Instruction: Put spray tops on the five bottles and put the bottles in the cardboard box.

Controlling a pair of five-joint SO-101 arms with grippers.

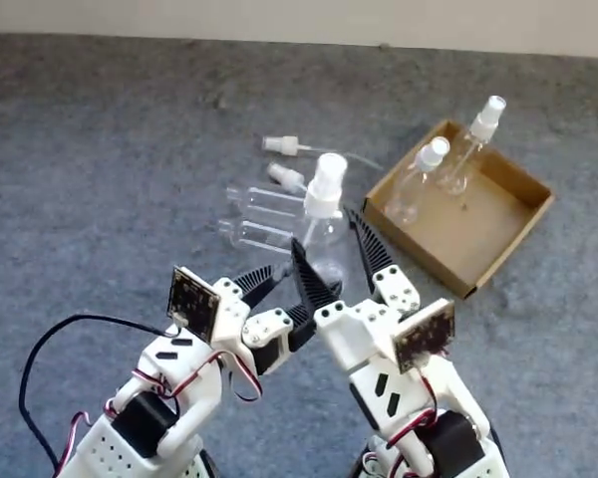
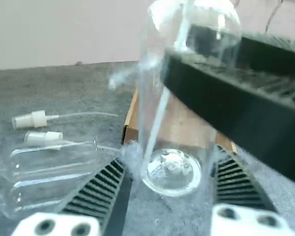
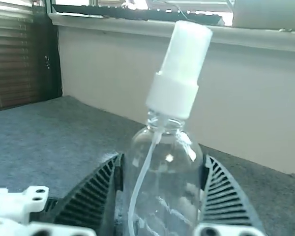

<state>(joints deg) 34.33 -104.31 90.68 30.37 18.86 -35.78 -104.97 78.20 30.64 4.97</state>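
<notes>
A clear bottle (image 1: 324, 227) with a white spray top (image 1: 327, 181) is held upright in the air above the table, my right gripper (image 1: 331, 257) shut on its body. In the right wrist view the bottle (image 3: 162, 162) sits between both ribbed fingers. My left gripper (image 1: 279, 294) is low at the bottle's base, open. In the left wrist view the bottle's round base (image 2: 172, 172) shows between the left gripper's fingertips (image 2: 105, 189). The cardboard box (image 1: 508, 244) at the right holds two capped bottles (image 1: 414, 184), (image 1: 468, 149). Two uncapped bottles (image 1: 264, 202), (image 1: 257, 236) lie on the carpet near two loose spray tops (image 1: 279, 145), (image 1: 287, 177).
Grey carpet covers the whole surface, with free room at the left and far side. The box's near wall (image 2: 130, 118) stands just right of the held bottle. A black cable (image 1: 40, 349) loops beside the left arm's base.
</notes>
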